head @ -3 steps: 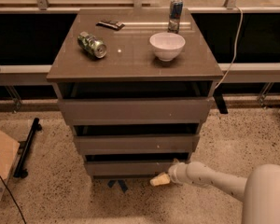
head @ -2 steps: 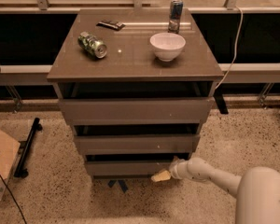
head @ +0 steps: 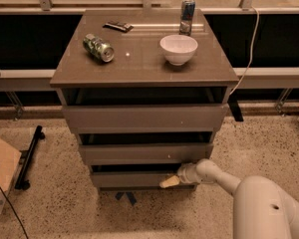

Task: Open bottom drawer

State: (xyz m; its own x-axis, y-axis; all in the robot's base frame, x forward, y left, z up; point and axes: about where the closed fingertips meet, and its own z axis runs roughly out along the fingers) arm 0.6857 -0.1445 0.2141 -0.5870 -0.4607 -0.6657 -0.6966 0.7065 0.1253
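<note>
above the gripper (head: 169, 182), low at the cabinet (head: 139, 66) front, sit a white bowl (head: 178, 49), an upright can (head: 187, 15) behind it and, further left, a green can (head: 98, 47) on its side.

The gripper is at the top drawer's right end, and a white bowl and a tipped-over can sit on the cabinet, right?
Not the top drawer: the camera view shows the gripper at the bottom drawer's right end. The white bowl and the tipped-over can do sit on the cabinet.
</note>
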